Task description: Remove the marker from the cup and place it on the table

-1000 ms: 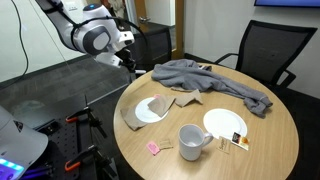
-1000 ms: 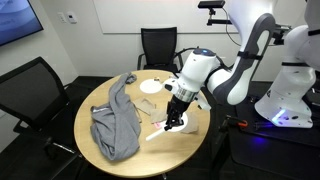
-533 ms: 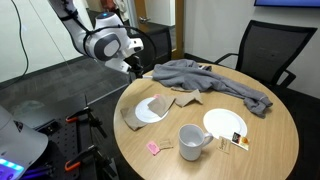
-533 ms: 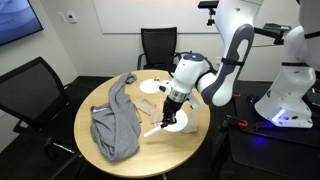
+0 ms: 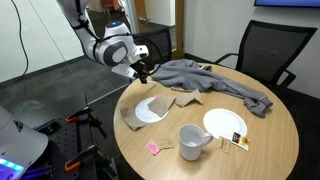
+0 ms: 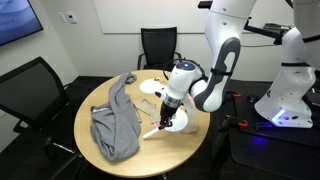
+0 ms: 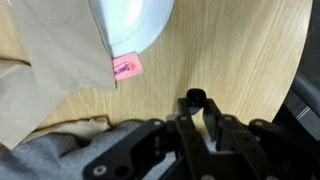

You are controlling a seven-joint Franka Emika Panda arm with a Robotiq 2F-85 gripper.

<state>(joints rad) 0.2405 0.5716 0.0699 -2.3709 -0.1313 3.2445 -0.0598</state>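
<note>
My gripper [image 5: 143, 71] is over the far left edge of the round tan table [image 5: 200, 165], next to the grey cloth. In the wrist view its fingers [image 7: 196, 112] are shut on the black-capped marker [image 7: 195, 98], whose round end points at the tabletop [image 7: 240, 50]. The white mug [image 5: 191, 141] stands apart near the table's front, between the two white plates. In an exterior view the arm's wrist [image 6: 170, 105] hangs over the table's right side and I cannot make out the mug.
A grey cloth [image 5: 210, 78] lies across the far side of the table. One white plate [image 5: 150, 110] sits on a tan napkin and shows in the wrist view [image 7: 130, 20]. Another plate [image 5: 224, 123] is on the right. A pink packet [image 7: 126, 67] lies by the plate. Black chairs [image 5: 265, 50] stand around.
The arm has swung right and down toward the table edge, carrying the marker to beside the grey cloth. The mug and plates have not moved.
</note>
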